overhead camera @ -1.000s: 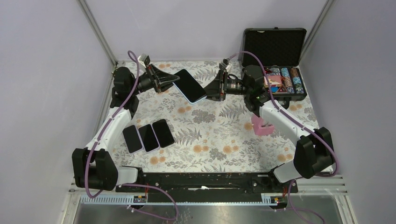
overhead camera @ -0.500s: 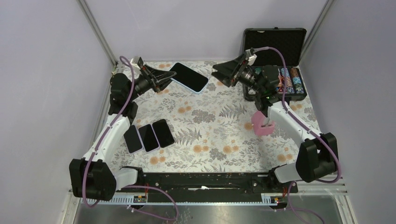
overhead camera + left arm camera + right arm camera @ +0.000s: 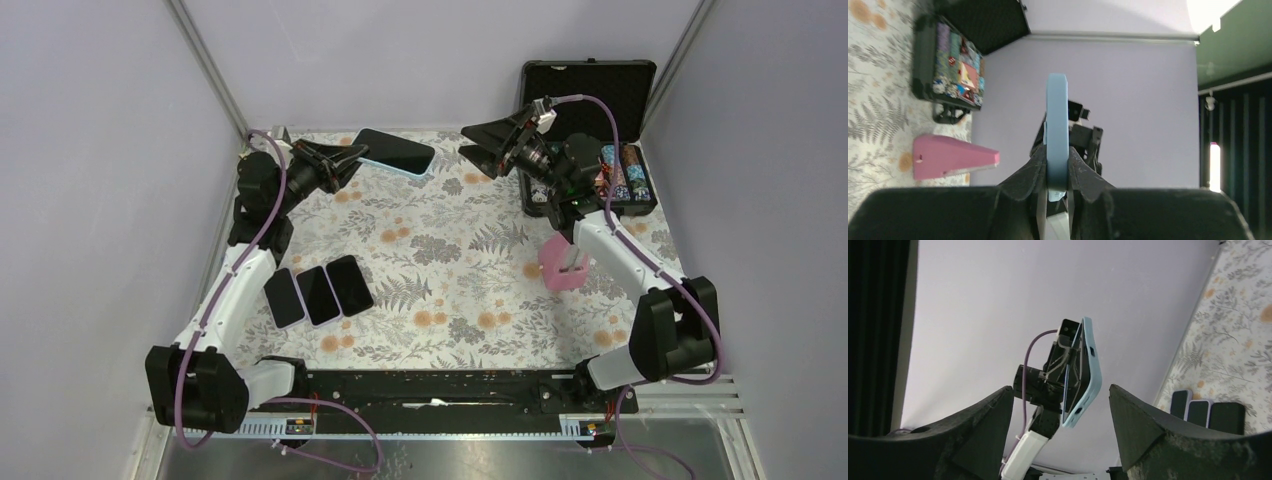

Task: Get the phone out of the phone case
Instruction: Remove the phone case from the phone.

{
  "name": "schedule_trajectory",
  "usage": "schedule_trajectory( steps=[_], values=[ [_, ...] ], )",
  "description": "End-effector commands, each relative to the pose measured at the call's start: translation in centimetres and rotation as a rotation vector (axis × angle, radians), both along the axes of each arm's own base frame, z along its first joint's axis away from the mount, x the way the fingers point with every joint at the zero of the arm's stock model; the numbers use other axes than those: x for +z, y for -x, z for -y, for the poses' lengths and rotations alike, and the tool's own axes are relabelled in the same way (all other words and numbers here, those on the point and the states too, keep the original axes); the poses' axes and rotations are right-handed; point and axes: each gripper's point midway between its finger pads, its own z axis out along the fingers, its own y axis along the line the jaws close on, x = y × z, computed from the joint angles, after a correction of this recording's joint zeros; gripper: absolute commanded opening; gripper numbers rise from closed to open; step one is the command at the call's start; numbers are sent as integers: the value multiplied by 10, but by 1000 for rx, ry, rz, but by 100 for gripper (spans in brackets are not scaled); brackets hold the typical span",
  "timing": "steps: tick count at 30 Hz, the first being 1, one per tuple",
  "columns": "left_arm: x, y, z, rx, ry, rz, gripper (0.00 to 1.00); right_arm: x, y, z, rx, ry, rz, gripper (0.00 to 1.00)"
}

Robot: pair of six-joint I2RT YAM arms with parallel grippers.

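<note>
My left gripper (image 3: 352,159) is shut on one end of a phone in a light blue case (image 3: 393,151), held high above the far left of the table, dark screen up. In the left wrist view the case (image 3: 1057,125) stands edge-on between my fingers (image 3: 1029,172). My right gripper (image 3: 473,149) is open and empty, raised at the far right, a gap away from the phone's free end. The right wrist view shows the phone (image 3: 1084,372) beyond my spread fingers (image 3: 1143,422), untouched.
Three dark phones (image 3: 318,291) lie side by side on the floral table (image 3: 450,300) at the left. A pink block (image 3: 560,268) sits at the right. An open black case with coloured chips (image 3: 600,170) stands at the far right corner.
My left gripper moved the cased phone slightly back toward the far wall. My right gripper let go of the phone's end, opened and drew back to the right and up.
</note>
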Motion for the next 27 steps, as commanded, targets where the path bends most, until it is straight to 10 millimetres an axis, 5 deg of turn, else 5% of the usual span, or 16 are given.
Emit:
schedule_trajectory(
  steps=[1,11,19,24,27],
  values=[
    [41,-6,-22,167,-30,88,0,25,23,-2,6,101,117,77],
    [46,-4,-18,155,20,48,0,19,84,-67,155,169,121,72],
    [68,1,-13,100,101,75,0,4,76,-67,74,178,40,72],
    [68,9,-11,84,134,19,0,18,65,-69,37,138,89,70],
    [66,13,-11,76,170,-10,0,29,58,-74,34,99,104,60]
  ],
)
